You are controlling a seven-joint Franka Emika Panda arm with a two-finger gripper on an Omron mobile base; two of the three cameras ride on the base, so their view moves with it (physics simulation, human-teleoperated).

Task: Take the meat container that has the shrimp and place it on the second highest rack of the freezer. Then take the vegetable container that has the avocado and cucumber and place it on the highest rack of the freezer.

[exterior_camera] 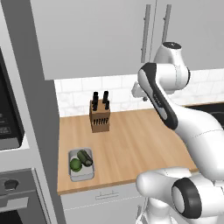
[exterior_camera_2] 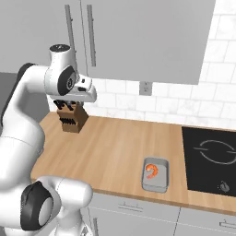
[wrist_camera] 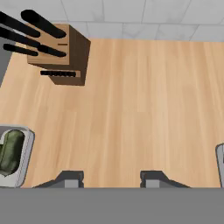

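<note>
End effector (wrist_camera: 111, 178) open, empty, high above table (wrist_camera: 140, 109). Shrimp (exterior_camera_2: 152, 171) in tray (exterior_camera_2: 155, 174) near front table edge, well off to end effector's right, below; tray's long axis front-to-back.

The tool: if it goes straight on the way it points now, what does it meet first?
Probably the bare wooden counter. The open tool points down at it, between the knife block and the two trays; nothing else seems to lie in that line, though depth is unclear.

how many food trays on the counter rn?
2. The tray with the avocado and cucumber sits near the counter's front edge, by the knife block; the tray with the shrimp sits beside the stovetop.
</note>
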